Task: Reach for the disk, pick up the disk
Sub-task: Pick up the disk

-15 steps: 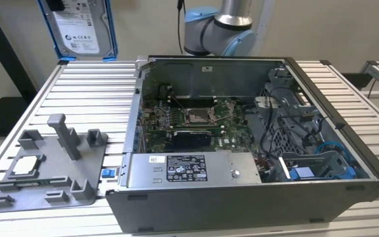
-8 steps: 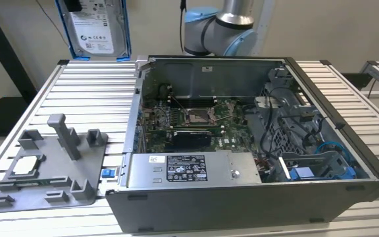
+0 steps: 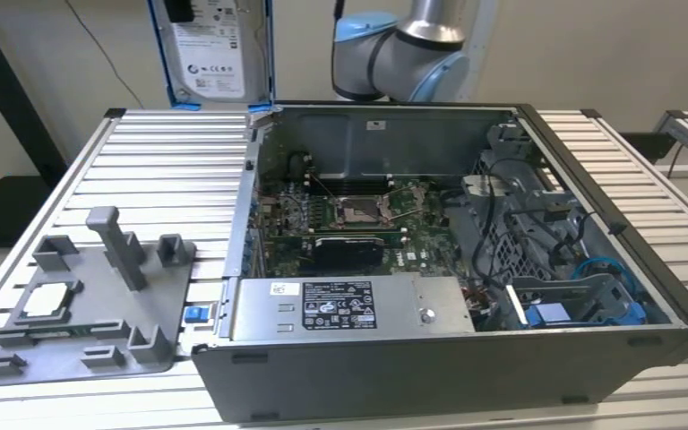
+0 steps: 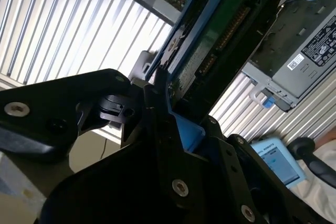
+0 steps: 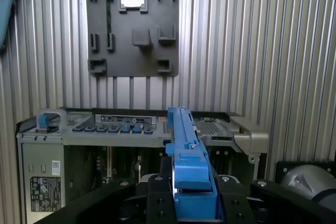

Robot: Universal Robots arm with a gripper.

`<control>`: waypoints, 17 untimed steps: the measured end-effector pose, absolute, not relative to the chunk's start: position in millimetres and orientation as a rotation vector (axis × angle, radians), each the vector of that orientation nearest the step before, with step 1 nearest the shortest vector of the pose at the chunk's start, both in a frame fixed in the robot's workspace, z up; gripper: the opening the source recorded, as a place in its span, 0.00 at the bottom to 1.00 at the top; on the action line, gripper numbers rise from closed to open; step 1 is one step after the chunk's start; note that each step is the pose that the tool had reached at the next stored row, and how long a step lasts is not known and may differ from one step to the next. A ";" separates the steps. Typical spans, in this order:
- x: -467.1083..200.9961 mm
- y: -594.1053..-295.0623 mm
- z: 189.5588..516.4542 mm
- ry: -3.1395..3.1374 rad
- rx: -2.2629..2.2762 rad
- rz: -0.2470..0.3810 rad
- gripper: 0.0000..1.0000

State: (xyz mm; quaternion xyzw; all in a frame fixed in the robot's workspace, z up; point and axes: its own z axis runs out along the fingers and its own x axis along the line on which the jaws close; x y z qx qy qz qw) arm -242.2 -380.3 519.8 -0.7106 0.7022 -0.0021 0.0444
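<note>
Claw (image 5: 192, 195) clenched on disk (image 5: 181, 127), high by case (image 3: 440, 381). Might slip from a weak squeeze and crash down.

A white label (image 3: 209, 64) is showing on the blue-framed silver-grey rectangular disk (image 3: 212, 45) and a dark sticker (image 3: 336, 305) on the grey metal power-supply box (image 3: 440, 309); no print is reading clearly.

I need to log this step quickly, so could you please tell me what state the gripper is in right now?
Gripper: closed, holding the disk.
</note>
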 end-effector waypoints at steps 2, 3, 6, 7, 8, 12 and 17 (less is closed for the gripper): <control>-232.9 -380.3 519.6 2.146 -2.171 -0.006 0.00; -228.6 -380.3 519.5 2.147 -2.172 -0.005 0.00; -214.8 -380.3 519.1 2.147 -2.172 -0.005 0.00; -210.3 -380.3 519.0 2.147 -2.172 -0.005 0.00; -206.0 -380.3 518.8 2.147 -2.172 -0.005 0.00; -187.6 -380.3 517.7 2.146 -2.172 -0.005 0.00; -169.1 -380.3 515.4 2.145 -2.173 -0.006 0.00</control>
